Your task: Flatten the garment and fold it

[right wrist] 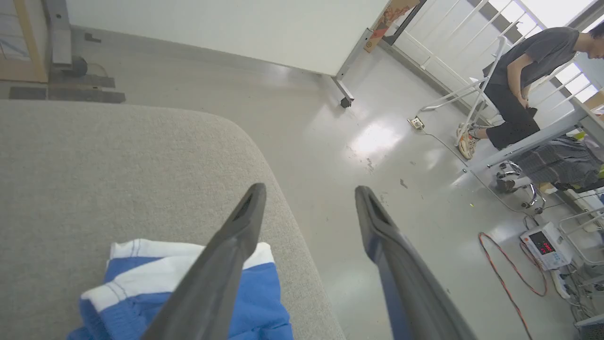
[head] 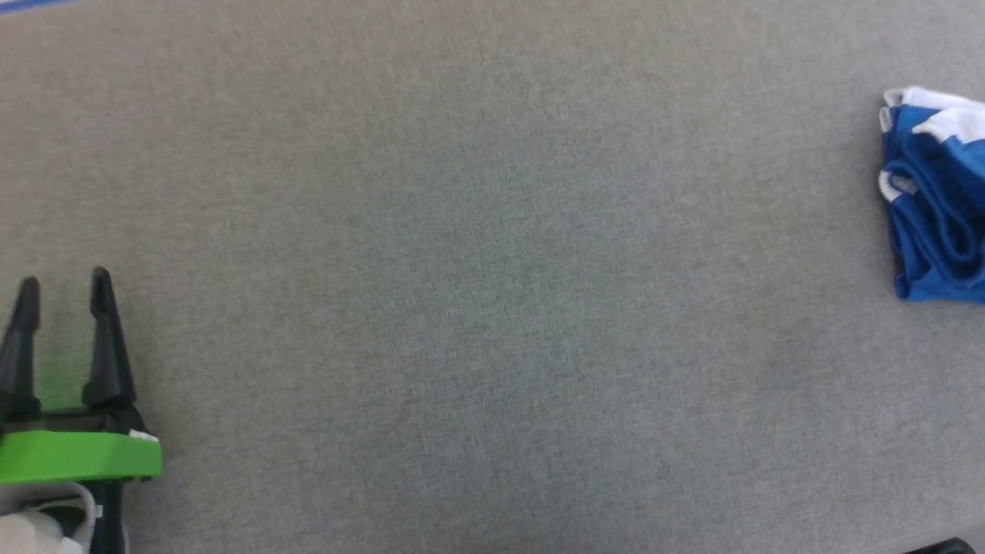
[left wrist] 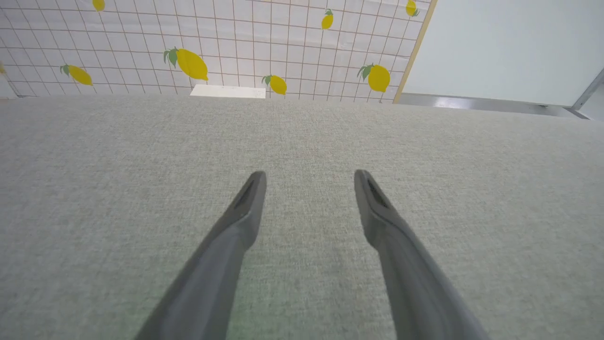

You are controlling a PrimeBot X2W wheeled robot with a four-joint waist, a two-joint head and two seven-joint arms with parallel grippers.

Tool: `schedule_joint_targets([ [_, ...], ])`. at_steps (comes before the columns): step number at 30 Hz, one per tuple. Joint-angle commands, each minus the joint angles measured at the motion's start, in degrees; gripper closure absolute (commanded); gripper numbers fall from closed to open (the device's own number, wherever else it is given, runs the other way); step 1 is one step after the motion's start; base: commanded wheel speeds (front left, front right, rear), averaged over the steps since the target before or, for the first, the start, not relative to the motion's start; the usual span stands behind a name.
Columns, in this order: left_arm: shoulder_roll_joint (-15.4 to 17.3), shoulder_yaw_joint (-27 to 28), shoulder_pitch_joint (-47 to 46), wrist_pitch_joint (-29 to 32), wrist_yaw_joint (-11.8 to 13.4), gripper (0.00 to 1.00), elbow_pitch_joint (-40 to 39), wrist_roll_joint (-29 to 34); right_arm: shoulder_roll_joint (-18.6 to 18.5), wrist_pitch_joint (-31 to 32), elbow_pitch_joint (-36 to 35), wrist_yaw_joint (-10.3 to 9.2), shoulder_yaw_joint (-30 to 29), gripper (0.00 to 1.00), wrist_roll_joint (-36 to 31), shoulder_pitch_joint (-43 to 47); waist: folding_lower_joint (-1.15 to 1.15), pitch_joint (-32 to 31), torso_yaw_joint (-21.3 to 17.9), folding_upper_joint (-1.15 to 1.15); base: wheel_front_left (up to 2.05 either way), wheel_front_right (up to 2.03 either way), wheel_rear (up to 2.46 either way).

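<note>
The garment [head: 935, 200] lies as a bunched, folded blue heap with white trim at the right edge of the grey table in the head view. In the right wrist view the same blue and white cloth [right wrist: 155, 288] rests near the table's rounded corner, under my right gripper [right wrist: 309, 198]. That gripper stands open with nothing between its fingers, one finger over the cloth and the other out past the table edge. My left gripper [head: 63, 288] is open at the lower left, far from the garment, and hovers over bare table [left wrist: 309, 177].
The grey fabric-covered table [head: 477, 269] stretches wide between my left gripper and the garment. Its rounded corner [right wrist: 264, 156] drops to a shiny floor. A person [right wrist: 524, 80] sits by a desk at the far right, with cables and a small meter [right wrist: 545, 245] on the floor.
</note>
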Motion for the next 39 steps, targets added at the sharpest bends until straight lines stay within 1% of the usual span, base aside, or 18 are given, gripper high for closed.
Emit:
schedule_joint_targets([
  [1, -0.32, -0.35, -0.22, -0.58, 0.43, 0.00, 0.74, 0.59, 1.01, -2.69, -1.06, -0.11, 1.04, 0.00, 2.74, -1.37, 0.00, -4.80, 1.91, 0.00, 0.00, 0.00, 0.00],
  [3, -1.08, -0.77, -0.21, -0.99, 0.80, 0.00, 1.99, 0.93, 1.17, -6.73, -2.59, -0.11, 3.76, 0.00, 5.84, -1.11, 0.00, -7.32, 2.79, 0.00, 0.00, 0.00, 0.00],
  [7, -2.61, -1.19, -0.28, -1.70, 1.75, 0.00, 3.84, 1.53, 3.25, -13.15, -6.36, -0.11, 7.97, 0.00, 11.94, 0.29, 0.00, -11.96, 5.15, 0.00, 0.00, 0.00, 0.00],
  [10, -3.58, -1.02, -0.37, -2.08, 2.66, 0.00, 4.58, 1.94, 6.10, -16.75, -9.28, -0.11, 11.39, 0.00, 15.38, 2.05, 0.00, -15.00, 7.23, 0.00, 0.00, 0.00, 0.00],
  [13, -4.31, -0.71, -0.34, -2.28, 3.37, 0.00, 4.98, 2.07, 10.05, -19.14, -11.85, -0.11, 14.45, 0.00, 17.28, 3.95, 0.00, -17.34, 9.21, 0.00, 0.00, 0.00, 0.00],
  [16, -4.81, -0.18, -0.12, -2.42, 4.03, 0.00, 4.95, 2.15, 12.80, -21.00, -13.33, -0.11, 18.72, 0.00, 18.64, 6.12, 0.00, -18.92, 11.06, 0.00, 0.00, 0.00, 0.00],
  [20, -5.54, -0.44, -0.22, -2.51, 4.53, 0.00, 5.00, 2.45, 14.13, -23.36, -13.09, -0.11, 22.42, 0.00, 19.50, 9.56, 0.00, -20.72, 13.76, 0.00, 0.00, 0.00, 0.00],
  [23, -6.12, -1.62, -1.07, -2.54, 4.54, 0.00, 5.55, 2.85, 14.23, -26.89, -11.15, -0.11, 22.98, 0.00, 24.66, 12.99, 0.00, -21.87, 16.05, 0.00, 0.00, 0.00, 0.00],
  [28, -6.86, -2.90, -2.38, -2.58, 4.62, 0.00, 6.90, 3.22, 14.25, -33.66, -5.59, -0.11, 23.84, 0.00, 28.99, 18.51, 0.00, -23.13, 17.87, 0.00, 0.00, 0.00, 0.00],
  [31, -7.38, -3.85, -2.47, -2.61, 4.47, 0.00, 7.78, 3.61, 14.25, -36.12, -2.59, -0.11, 23.44, 0.00, 29.34, 21.18, 0.00, -23.81, 18.32, 0.00, 0.00, 0.00, 0.00],
  [32, -7.67, -4.89, -2.37, -2.64, 4.06, 0.00, 9.01, 4.08, 14.26, -36.94, -0.94, -0.11, 23.43, 0.00, 28.45, 23.80, 0.00, -24.35, 18.36, 0.00, 0.00, 0.00, 0.00],
  [35, -8.19, -6.15, -2.23, -2.66, 3.70, 0.00, 10.19, 4.60, 14.26, -37.12, -0.58, -0.11, 22.77, 0.00, 27.54, 26.28, 0.00, -24.84, 18.39, 0.00, 0.00, 0.00, 0.00],
  [39, -8.98, -7.66, -1.44, -2.68, 3.37, 0.00, 11.54, 5.24, 14.26, -37.15, -2.03, -0.11, 21.31, 0.00, 27.33, 29.59, 0.00, -25.18, 17.86, 0.00, 0.00, 0.00, 0.00],
])
